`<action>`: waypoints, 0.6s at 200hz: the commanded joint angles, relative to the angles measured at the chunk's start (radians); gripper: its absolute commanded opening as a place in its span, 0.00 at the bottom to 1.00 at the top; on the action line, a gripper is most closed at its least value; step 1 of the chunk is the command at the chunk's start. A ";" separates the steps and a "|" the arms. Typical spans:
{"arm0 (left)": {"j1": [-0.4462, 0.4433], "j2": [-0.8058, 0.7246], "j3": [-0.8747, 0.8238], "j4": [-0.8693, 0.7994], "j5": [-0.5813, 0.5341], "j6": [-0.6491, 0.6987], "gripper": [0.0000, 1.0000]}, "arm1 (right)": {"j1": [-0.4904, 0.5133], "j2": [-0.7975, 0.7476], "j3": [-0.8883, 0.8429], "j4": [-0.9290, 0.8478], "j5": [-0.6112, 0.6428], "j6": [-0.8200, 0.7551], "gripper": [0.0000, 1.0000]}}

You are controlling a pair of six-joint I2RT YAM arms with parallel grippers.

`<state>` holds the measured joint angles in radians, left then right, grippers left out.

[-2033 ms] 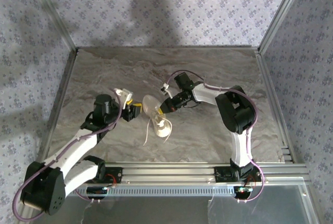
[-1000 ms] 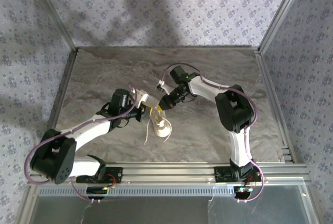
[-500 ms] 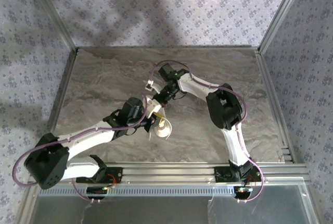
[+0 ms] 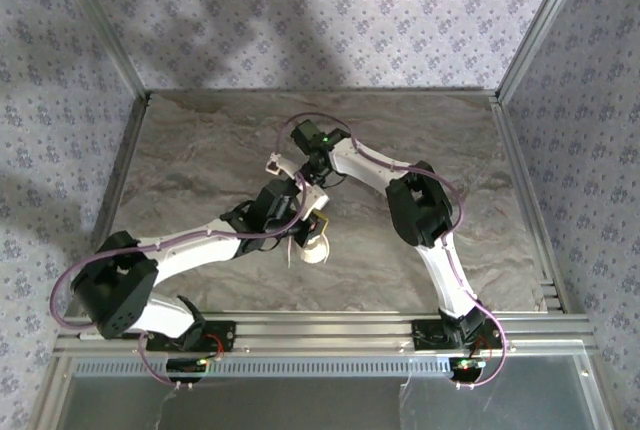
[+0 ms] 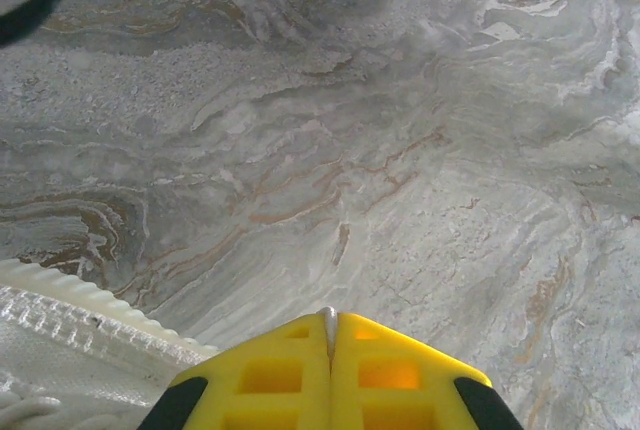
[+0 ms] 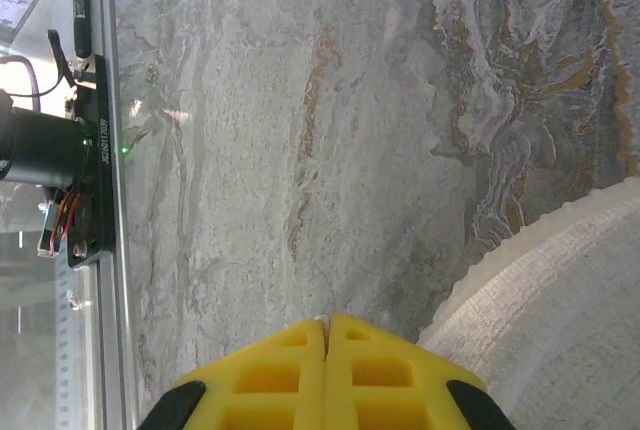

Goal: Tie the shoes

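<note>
Where the two arms meet over the middle of the marbled tabletop (image 4: 200,150), the sneaker (image 4: 316,248) lies on it, small and cream, its far end hidden from above under the wrists. A thin lace (image 4: 291,253) trails from it toward the near rail (image 4: 330,325). The left arm (image 4: 190,245) stretches in low from the near left corner and ends right over the sneaker. The right arm (image 4: 425,210) folds back from the near right and comes down at the sneaker's far side. In the left wrist view the left claw (image 5: 328,328) has its yellow fingers (image 5: 270,375) pressed flat together, with a pale sliver at the tip of the seam; whether that is lace cannot be told. The sneaker's ribbed edge sits just beside this claw, low on the left. In the right wrist view the right claw (image 6: 326,330) is likewise closed tight, its fingers touching along their length. Bare tabletop lies beyond it, and the sneaker's textured, rounded end is just beside it on the right. Whether it pinches anything cannot be told.
</note>
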<state>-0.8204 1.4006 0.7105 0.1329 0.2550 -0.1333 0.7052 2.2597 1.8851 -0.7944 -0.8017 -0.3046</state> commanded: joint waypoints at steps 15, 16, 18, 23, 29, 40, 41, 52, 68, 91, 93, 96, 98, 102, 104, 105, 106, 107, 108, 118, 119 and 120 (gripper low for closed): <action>-0.011 0.052 0.067 -0.002 -0.057 -0.018 0.00 | 0.013 0.044 0.047 -0.048 -0.036 -0.031 0.00; -0.011 0.054 0.067 -0.002 -0.059 -0.018 0.00 | 0.013 0.045 0.048 -0.049 -0.035 -0.031 0.00; -0.012 0.058 0.070 -0.001 -0.060 -0.020 0.00 | 0.013 0.046 0.049 -0.049 -0.035 -0.031 0.00; -0.013 0.067 0.073 0.003 -0.060 -0.023 0.00 | 0.014 0.049 0.053 -0.051 -0.035 -0.032 0.00; -0.016 0.079 0.076 0.012 -0.059 -0.026 0.00 | 0.013 0.051 0.057 -0.051 -0.036 -0.032 0.00; -0.024 0.101 0.083 0.025 -0.058 -0.028 0.00 | 0.015 0.055 0.066 -0.050 -0.037 -0.031 0.00; -0.025 0.103 0.084 0.025 -0.059 -0.028 0.00 | 0.016 0.056 0.067 -0.049 -0.037 -0.031 0.00; -0.034 0.126 0.098 0.027 -0.061 -0.029 0.00 | 0.017 0.063 0.080 -0.054 -0.039 -0.031 0.00; -0.040 0.158 0.116 0.022 -0.071 -0.035 0.00 | 0.020 0.073 0.101 -0.062 -0.041 -0.034 0.00; -0.048 0.189 0.124 0.037 -0.070 -0.043 0.00 | 0.024 0.086 0.128 -0.073 -0.043 -0.039 0.00; -0.048 0.191 0.125 0.038 -0.069 -0.043 0.00 | 0.024 0.087 0.131 -0.075 -0.044 -0.039 0.00; -0.049 0.193 0.125 0.039 -0.069 -0.043 0.00 | 0.024 0.089 0.134 -0.076 -0.044 -0.039 0.00; -0.049 0.194 0.127 0.039 -0.069 -0.043 0.00 | 0.025 0.091 0.137 -0.078 -0.044 -0.040 0.00; -0.050 0.198 0.129 0.039 -0.069 -0.042 0.00 | 0.026 0.094 0.141 -0.081 -0.044 -0.040 0.00; -0.050 0.199 0.130 0.039 -0.069 -0.043 0.00 | 0.025 0.094 0.143 -0.081 -0.044 -0.040 0.00; -0.050 0.199 0.130 0.039 -0.070 -0.043 0.00 | 0.025 0.094 0.144 -0.081 -0.044 -0.040 0.00; -0.051 0.199 0.130 0.039 -0.071 -0.043 0.00 | 0.026 0.095 0.145 -0.083 -0.044 -0.041 0.00; -0.050 0.200 0.131 0.039 -0.071 -0.043 0.00 | 0.026 0.095 0.146 -0.083 -0.044 -0.041 0.00; -0.050 0.200 0.131 0.039 -0.071 -0.043 0.00 | 0.026 0.096 0.147 -0.083 -0.044 -0.041 0.00; -0.050 0.204 0.134 0.037 -0.071 -0.042 0.00 | 0.028 0.099 0.156 -0.088 -0.045 -0.040 0.00; -0.050 0.205 0.134 0.037 -0.072 -0.042 0.00 | 0.028 0.099 0.156 -0.088 -0.045 -0.040 0.00; -0.050 0.204 0.135 0.036 -0.072 -0.042 0.00 | 0.029 0.099 0.157 -0.088 -0.046 -0.039 0.00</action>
<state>-0.8646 1.5730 0.8116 0.1394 0.1783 -0.1627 0.7040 2.3505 1.9850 -0.8337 -0.7918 -0.3435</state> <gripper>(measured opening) 0.044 0.044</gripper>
